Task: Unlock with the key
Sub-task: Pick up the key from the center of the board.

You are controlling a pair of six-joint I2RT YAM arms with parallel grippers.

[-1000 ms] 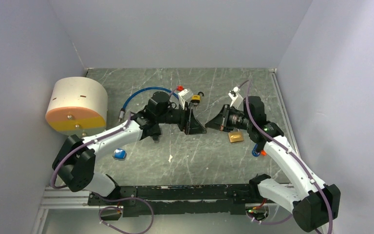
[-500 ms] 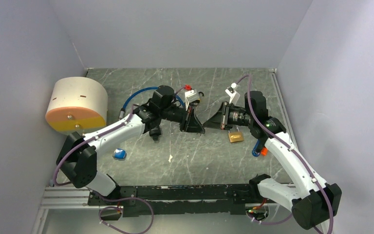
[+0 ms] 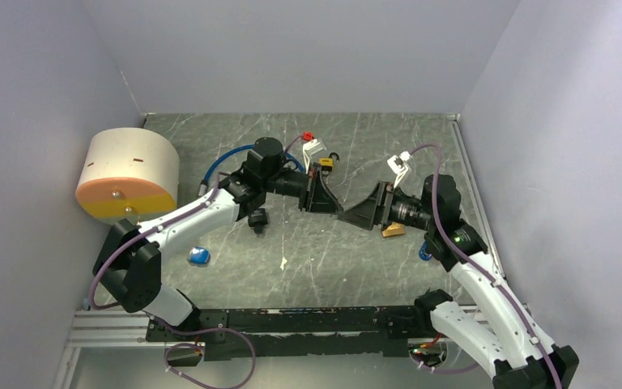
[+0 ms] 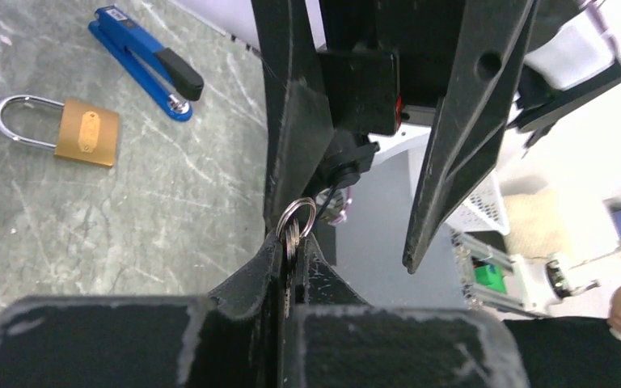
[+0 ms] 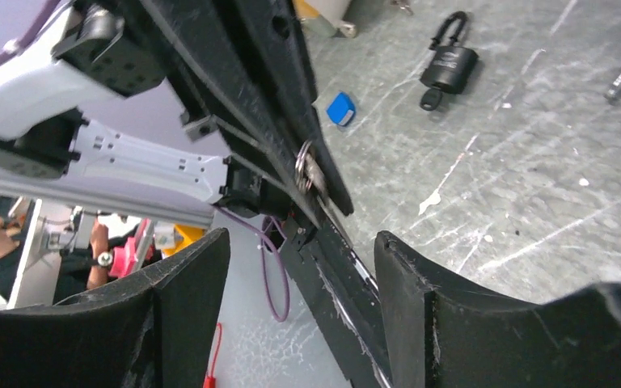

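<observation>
Right of centre in the top view, the brass padlock (image 3: pixel 394 230) lies with its shackle closed, half hidden under the right wrist. The right gripper (image 3: pixel 350 215) has risen a little, its jaws spread wide and empty, and it now faces the left gripper (image 3: pixel 332 204) almost tip to tip. Further up the frame, the left gripper is now clenched on the key ring (image 4: pixel 297 218). That looks more like a hand-over or re-grip than an approach to the lock.

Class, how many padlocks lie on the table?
3: a brass padlock beside the blue stapler, a black padlock near the left arm, and what looks like a small yellow padlock at the back. Arms may hide others.
</observation>
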